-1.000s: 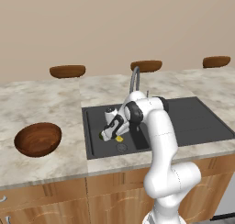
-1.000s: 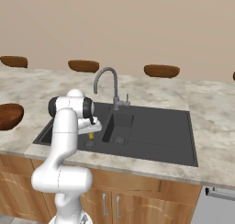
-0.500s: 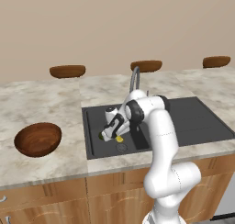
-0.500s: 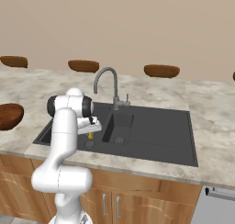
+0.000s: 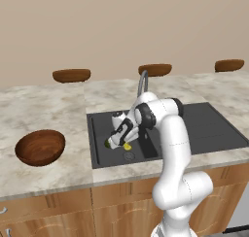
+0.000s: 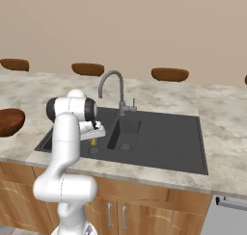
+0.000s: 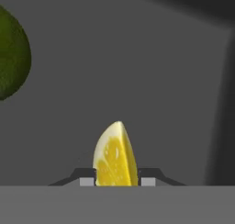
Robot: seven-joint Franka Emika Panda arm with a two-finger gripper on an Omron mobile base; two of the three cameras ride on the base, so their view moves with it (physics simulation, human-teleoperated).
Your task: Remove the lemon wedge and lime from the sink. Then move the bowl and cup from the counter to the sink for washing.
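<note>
The yellow lemon wedge (image 7: pixel 114 156) stands upright between my two fingertips (image 7: pixel 148 181), and my gripper (image 7: pixel 117 182) is shut on it low in the left basin of the dark sink (image 5: pixel 214 129). From the base views the wedge (image 5: pixel 127 146) (image 6: pixel 93 141) peeks out under the hand (image 5: pixel 121 134). The dark green lime (image 7: pixel 11 53) (image 5: pixel 107 144) lies just to the left of the hand on the basin floor. The wooden bowl (image 5: pixel 40 146) (image 6: pixel 9 122) sits on the counter left of the sink. The cup is out of view.
The curved faucet (image 5: pixel 142 83) (image 6: pixel 113 87) rises behind the sink, close to my arm. A drain (image 5: pixel 129 156) lies near the basin's front wall. Brown stool tops (image 5: pixel 71 75) stand beyond the marble counter (image 5: pixel 44 110).
</note>
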